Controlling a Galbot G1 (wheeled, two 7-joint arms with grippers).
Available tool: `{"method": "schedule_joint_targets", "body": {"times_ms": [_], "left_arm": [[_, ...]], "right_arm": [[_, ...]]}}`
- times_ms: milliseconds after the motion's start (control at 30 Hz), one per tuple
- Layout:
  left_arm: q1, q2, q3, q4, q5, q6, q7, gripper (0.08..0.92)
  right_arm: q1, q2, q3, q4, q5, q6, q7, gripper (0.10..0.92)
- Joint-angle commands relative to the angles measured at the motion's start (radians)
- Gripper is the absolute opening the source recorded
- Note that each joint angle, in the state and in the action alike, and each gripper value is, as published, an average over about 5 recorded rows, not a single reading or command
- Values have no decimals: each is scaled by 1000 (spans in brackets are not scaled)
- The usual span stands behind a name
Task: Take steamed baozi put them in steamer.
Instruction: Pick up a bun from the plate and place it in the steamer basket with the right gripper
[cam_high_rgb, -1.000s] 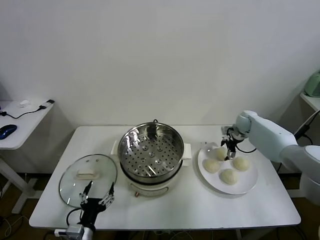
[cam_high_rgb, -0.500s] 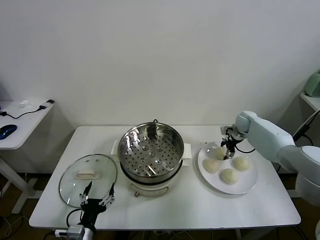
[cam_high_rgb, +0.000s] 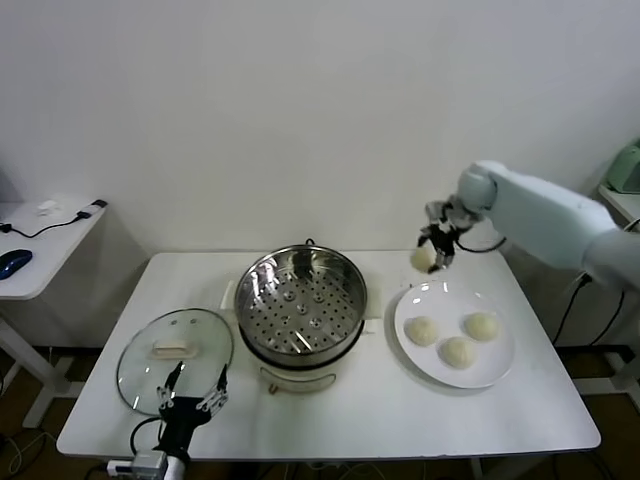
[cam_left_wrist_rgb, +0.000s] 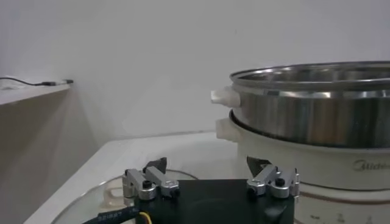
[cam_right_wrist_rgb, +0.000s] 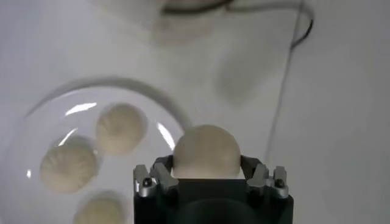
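My right gripper (cam_high_rgb: 432, 243) is shut on one cream-white baozi (cam_high_rgb: 422, 258) and holds it in the air above the table, between the steamer and the white plate (cam_high_rgb: 495, 365). In the right wrist view the baozi (cam_right_wrist_rgb: 206, 152) sits between the fingers. Three more baozi (cam_high_rgb: 421, 331) (cam_high_rgb: 481, 326) (cam_high_rgb: 457, 352) lie on the plate. The steel steamer (cam_high_rgb: 302, 303) with its perforated tray stands at the table's middle and holds nothing. My left gripper (cam_high_rgb: 194, 391) is open and empty at the front left, by the glass lid.
The glass lid (cam_high_rgb: 175, 357) with a white handle lies flat at the front left, beside the steamer. In the left wrist view the steamer's wall (cam_left_wrist_rgb: 317, 112) rises close by. A side desk (cam_high_rgb: 40, 245) stands at the far left.
My right gripper has lifted one baozi off the plate and carried it up and a little toward the steamer. Three baozi are left on the plate. The left arm has not moved.
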Motion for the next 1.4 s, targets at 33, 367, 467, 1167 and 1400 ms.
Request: {"method": "schedule_joint_targets", "body": {"times_ms": [33,367,467,1167,1400], "left_arm": [[-1,0,1,-5,10,-1,-2,823],[-16,-6,-2,6,23,-4,-2,823],[-15,-6,-4,12,26,-7,-3,823],[-2,-9,10,20,32,-27,-8,823],[-4,-8,13,21,29,-26,-8,823]], "right_arm": [[294,112,-145,258,76,143,-19,721],[87,250,-67,298,-192,435,9,721],[1,273,-33,236,-288,459,26,721],[-276,415,156,-195,-637,517,137,721],[-284,429,162,-233,-622,518,154,721]]}}
